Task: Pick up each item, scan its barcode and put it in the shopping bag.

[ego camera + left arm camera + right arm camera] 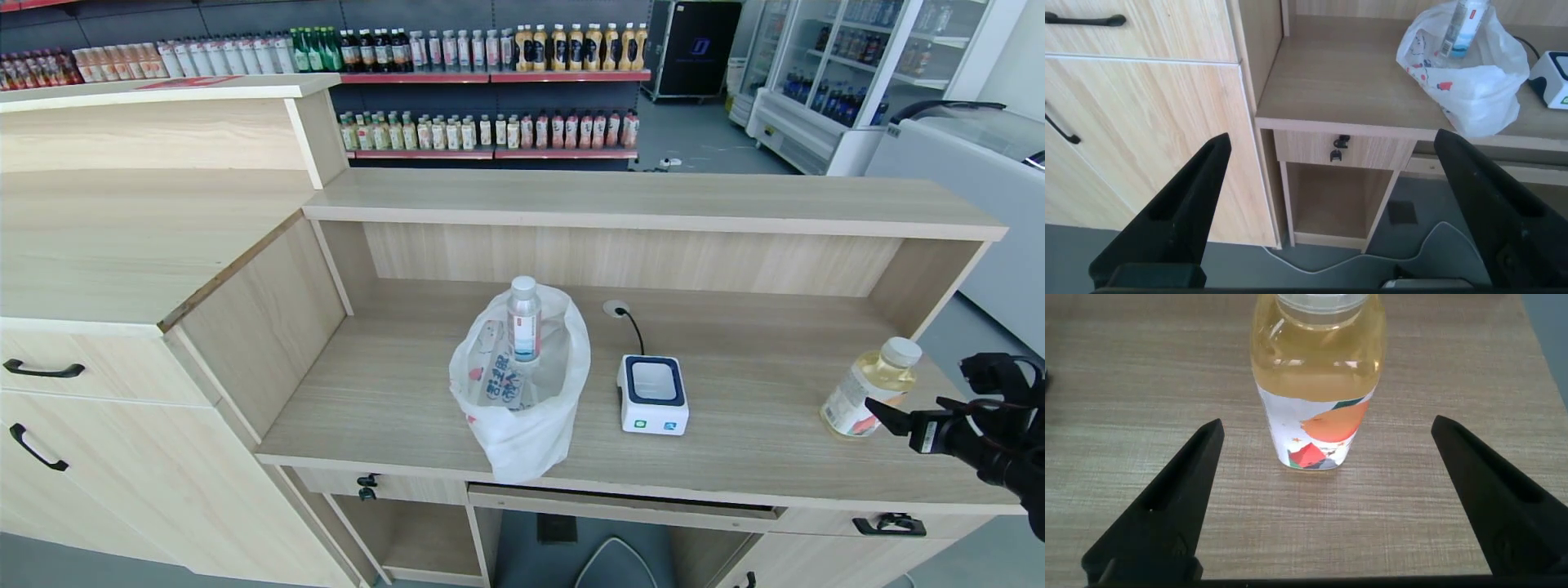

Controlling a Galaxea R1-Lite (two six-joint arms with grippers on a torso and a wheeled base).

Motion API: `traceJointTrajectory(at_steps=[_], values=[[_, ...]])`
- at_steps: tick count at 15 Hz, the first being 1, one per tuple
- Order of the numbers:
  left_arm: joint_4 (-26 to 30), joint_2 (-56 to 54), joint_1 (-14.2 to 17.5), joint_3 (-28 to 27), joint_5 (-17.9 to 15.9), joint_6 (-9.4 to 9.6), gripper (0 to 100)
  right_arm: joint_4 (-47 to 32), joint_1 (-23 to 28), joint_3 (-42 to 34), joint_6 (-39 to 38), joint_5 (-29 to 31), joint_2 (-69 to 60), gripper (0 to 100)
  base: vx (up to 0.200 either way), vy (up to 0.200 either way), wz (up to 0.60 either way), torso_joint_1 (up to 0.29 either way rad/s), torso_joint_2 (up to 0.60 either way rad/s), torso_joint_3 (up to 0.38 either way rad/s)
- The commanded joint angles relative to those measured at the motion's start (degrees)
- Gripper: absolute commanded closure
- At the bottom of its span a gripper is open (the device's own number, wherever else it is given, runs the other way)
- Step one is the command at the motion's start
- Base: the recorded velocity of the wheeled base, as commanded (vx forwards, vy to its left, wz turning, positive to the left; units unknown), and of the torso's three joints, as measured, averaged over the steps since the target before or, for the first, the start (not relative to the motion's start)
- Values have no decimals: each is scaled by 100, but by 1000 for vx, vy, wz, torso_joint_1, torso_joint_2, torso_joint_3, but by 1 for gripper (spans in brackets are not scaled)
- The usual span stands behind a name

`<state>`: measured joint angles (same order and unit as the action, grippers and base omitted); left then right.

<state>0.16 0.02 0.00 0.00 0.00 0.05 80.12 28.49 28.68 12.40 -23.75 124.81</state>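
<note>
We count one shopping bag, white plastic, standing open-mouthed on the wooden counter left of centre, reaching the near edge; one clear bottle with a white cap, upright inside the bag, its neck rising above the rim; one barcode scanner, white with a dark-framed window, just right of the bag and apart from it, with one black cable running from its far side to a hole in the counter; one yellow drink bottle, white-capped and upright, at the right end of the counter, well apart from the scanner. We count two grippers. The right gripper sits at the near right, its jaws spread wide on either side of the yellow drink bottle, not touching it, holding nothing. The left gripper hangs low off the near left corner of the counter, jaws wide apart and empty, facing one small drawer below the counter edge
</note>
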Motion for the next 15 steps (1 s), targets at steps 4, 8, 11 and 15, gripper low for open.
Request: traceJointTrajectory(at_steps=[4, 8, 11, 15], values=[[2, -2, 0, 0, 0, -5, 0, -49, -203, 612, 158, 142, 422, 0, 0, 0, 0, 0, 0, 0], [2, -2, 0, 0, 0, 4, 0, -172, -450, 937, 149, 239, 676, 0, 0, 0, 0, 0, 0, 0], [2, -2, 0, 0, 0, -5, 0, -163, -564, 1051, 131, 380, 782, 0, 0, 0, 0, 0, 0, 0], [2, -2, 0, 0, 0, -5, 0, -207, -590, 1218, 123, 380, 914, 0, 0, 0, 0, 0, 0, 0]])
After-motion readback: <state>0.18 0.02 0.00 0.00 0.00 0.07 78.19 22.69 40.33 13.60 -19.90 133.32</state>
